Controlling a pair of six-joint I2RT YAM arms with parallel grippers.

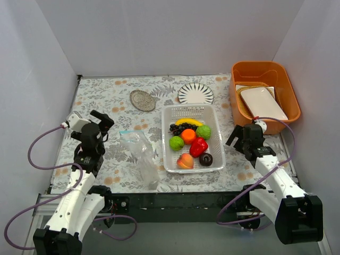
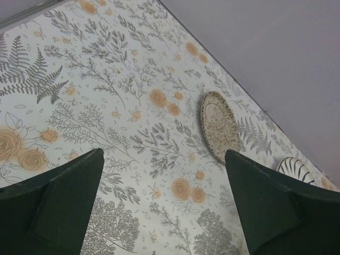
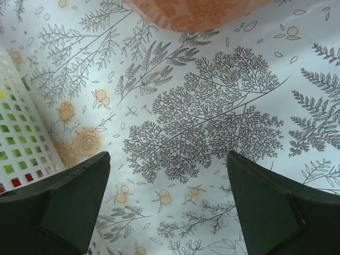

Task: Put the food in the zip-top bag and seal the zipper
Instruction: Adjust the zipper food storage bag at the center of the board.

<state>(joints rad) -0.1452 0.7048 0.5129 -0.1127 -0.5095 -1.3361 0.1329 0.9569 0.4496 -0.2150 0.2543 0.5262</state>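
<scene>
Left end effector wide, empty, left of zip-top bag lying on surface; right end effector wide, empty, right of white basket holding food. Left wrist: jaws apart above surface, speckled plate ahead. Right wrist: jaws apart, basket at left, orange bin at top.

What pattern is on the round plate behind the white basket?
Black-and-white stripes fan out across the round plate; best in the top view.

Robot lab test cell: 3 plain white walls box in a floral-clothed worktop, cabled left arm and right arm bolted at its edge.
</scene>
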